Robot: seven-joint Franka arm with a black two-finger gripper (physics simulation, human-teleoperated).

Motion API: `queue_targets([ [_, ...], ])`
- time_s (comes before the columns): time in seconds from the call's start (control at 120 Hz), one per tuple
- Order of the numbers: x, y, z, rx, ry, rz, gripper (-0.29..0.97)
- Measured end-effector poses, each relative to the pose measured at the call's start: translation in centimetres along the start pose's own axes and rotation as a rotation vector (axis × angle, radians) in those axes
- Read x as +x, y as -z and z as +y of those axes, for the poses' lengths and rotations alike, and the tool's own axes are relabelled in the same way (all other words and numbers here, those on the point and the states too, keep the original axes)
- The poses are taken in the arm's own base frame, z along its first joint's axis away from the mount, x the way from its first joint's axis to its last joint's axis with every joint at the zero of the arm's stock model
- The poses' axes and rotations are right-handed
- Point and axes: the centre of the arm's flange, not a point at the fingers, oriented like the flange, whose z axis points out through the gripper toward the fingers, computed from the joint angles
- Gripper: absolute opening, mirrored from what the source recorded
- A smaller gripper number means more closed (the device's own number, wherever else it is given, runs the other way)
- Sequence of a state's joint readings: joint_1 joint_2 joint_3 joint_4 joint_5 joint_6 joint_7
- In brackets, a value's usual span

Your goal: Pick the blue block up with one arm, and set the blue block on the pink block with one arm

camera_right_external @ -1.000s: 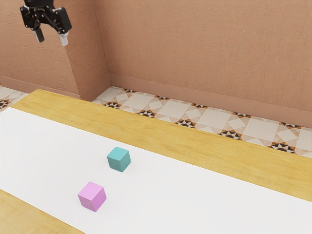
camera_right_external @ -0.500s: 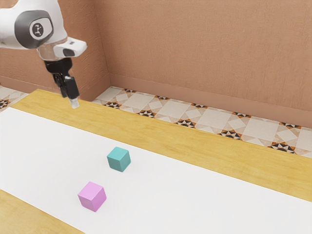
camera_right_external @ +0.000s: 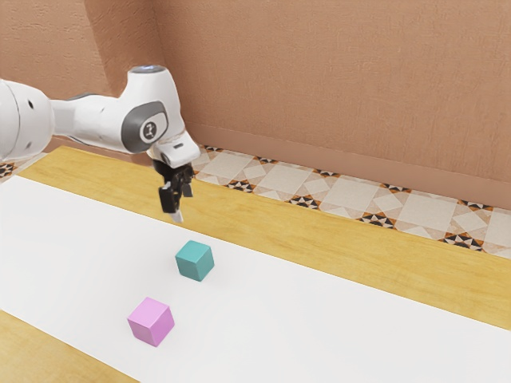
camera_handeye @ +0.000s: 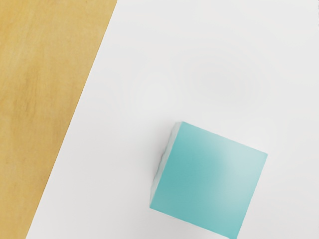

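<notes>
**Tool poised above the blue block**

In the exterior view, our tool hangs clear of the blue block and holds nothing. We cannot tell how far it is open. The pink block sits nearby, apart. In the wrist view, the blue block lies on the white tabletop.

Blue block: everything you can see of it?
The blue block is a teal-blue cube, matte and plain, top face lightest. It sits flat on the white strip, sides roughly parallel to the strip's edge. Nothing else touches it: the pink block lies apart, nearer the camera; the gripper hangs above, clear of it.
</notes>
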State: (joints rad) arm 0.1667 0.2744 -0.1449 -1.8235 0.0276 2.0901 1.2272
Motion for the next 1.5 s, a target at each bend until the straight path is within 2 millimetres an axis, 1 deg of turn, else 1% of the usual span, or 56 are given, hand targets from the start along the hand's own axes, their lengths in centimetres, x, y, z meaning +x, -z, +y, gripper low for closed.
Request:
queue_targets([
  [0.075,0.1,-1.5,-0.3,-0.012,-0.058,0.0,0.68],
  [0.125,0.1,-3.2,-0.5,-0.03,-0.092,0.0,0.68],
  [0.167,0.1,-4.0,-0.6,-0.036,-0.118,0.002,0.68],
  [0.217,0.0,-4.0,-0.1,-0.034,-0.148,0.004,0.68],
  [0.267,-0.1,-3.6,0.9,-0.031,-0.174,0.006,0.68],
  [0.317,-0.3,-3.6,2.0,-0.038,-0.198,0.006,0.68],
  [0.392,-0.5,-4.5,2.9,-0.052,-0.227,0.009,0.68],
  [0.467,-0.6,-5.4,3.2,-0.049,-0.249,0.017,0.68],
  [0.717,-0.3,-9.1,2.5,-0.036,-0.283,0.061,0.68],
  [0.875,-0.2,-12.1,2.1,-0.049,-0.299,0.074,0.68],
  [0.983,-0.2,-12.7,1.8,-0.043,-0.308,0.08,0.68],
  [1.017,-0.1,-12.8,1.7,-0.041,-0.311,0.082,0.66],
  [1.05,-0.1,-12.8,1.7,-0.039,-0.314,0.083,0.62],
  [1.142,-0.1,-13.2,1.7,-0.039,-0.317,0.087,0.46],
  [1.217,-0.2,-12.5,1.8,-0.026,-0.318,0.089,0.39],
  [1.267,-0.5,-10.4,2.6,-0.001,-0.321,0.087,0.36],
  [1.308,-0.9,-7.8,4.0,0.027,-0.323,0.083,0.35],
  [1.333,-1.1,-6.7,4.8,0.04,-0.324,0.08,0.35],
  [1.433,-1.9,-3.5,7.8,0.069,-0.329,0.071,0.34],
  [1.5,-2.4,-1.9,10.0,0.077,-0.332,0.064,0.34],
])
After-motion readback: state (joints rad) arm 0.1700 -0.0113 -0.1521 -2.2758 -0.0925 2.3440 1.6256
